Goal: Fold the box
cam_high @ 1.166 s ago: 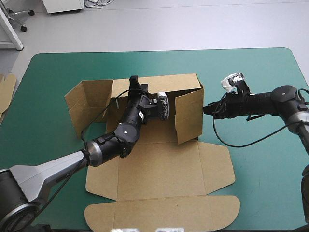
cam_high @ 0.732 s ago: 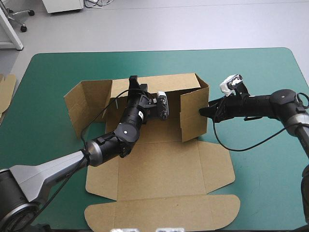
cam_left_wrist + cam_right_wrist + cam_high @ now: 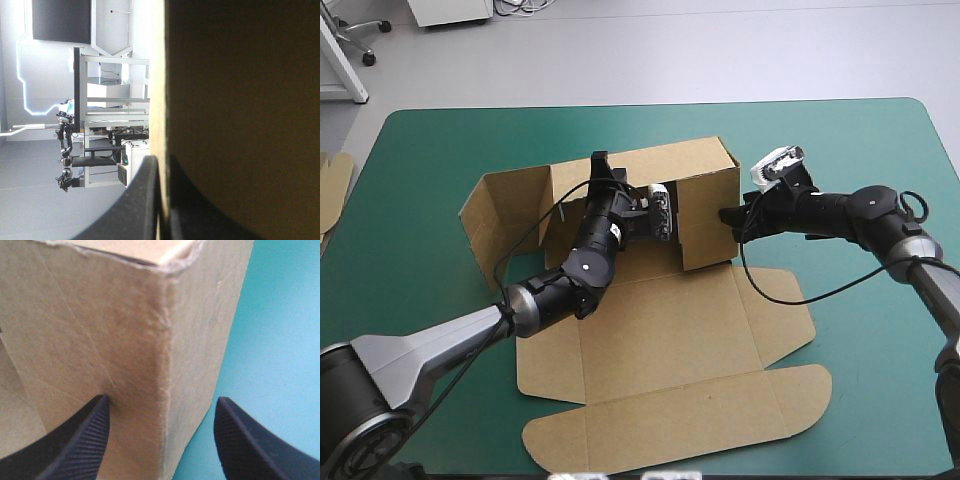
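The brown box sits partly raised around the middle of the teal-green worktop. Nearest the near edge, its lid panel and rounded tuck flap lie flat and slightly askew. Beyond them the back wall stands upright with a side wall at each end. The left side wall is splayed outward and the right one is folded in to form a corner. The left gripper reaches over the box floor and is clamped on the back wall's top edge, the board pinched between its black fingers. The right gripper is spread apart at the right corner from outside, one finger against the wall. A spare board shows at the worktop's left edge.
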`<act>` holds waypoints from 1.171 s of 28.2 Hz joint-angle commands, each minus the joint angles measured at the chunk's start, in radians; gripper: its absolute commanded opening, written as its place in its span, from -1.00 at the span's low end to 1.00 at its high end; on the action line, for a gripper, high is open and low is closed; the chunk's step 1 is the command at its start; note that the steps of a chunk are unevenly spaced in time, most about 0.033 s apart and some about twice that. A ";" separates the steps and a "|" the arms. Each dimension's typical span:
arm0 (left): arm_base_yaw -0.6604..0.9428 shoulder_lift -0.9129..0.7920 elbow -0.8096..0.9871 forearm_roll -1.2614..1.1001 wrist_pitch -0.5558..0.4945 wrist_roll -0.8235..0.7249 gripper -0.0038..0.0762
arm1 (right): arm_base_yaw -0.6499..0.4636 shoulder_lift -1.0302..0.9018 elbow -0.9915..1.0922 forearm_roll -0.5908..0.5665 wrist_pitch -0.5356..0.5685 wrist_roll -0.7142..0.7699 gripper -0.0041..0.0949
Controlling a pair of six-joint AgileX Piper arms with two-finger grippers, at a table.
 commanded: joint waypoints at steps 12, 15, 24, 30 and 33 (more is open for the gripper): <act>-0.006 -0.031 -0.038 0.038 -0.017 -0.020 -0.94 | 0.050 -0.004 -0.026 0.176 -0.124 -0.165 0.36; -0.006 -0.031 -0.071 0.038 -0.016 -0.020 -0.94 | 0.050 -0.004 -0.026 0.152 -0.115 -0.165 0.36; -0.006 -0.029 -0.113 0.038 -0.061 -0.006 -0.94 | 0.050 -0.004 -0.026 0.149 -0.177 -0.184 0.36; -0.006 -0.029 -0.113 0.038 -0.063 -0.002 -0.94 | 0.050 -0.004 -0.026 0.156 -0.278 -0.235 0.36; -0.006 -0.029 -0.113 0.037 -0.063 -0.002 -0.94 | 0.050 -0.004 -0.026 0.156 -0.296 -0.233 0.36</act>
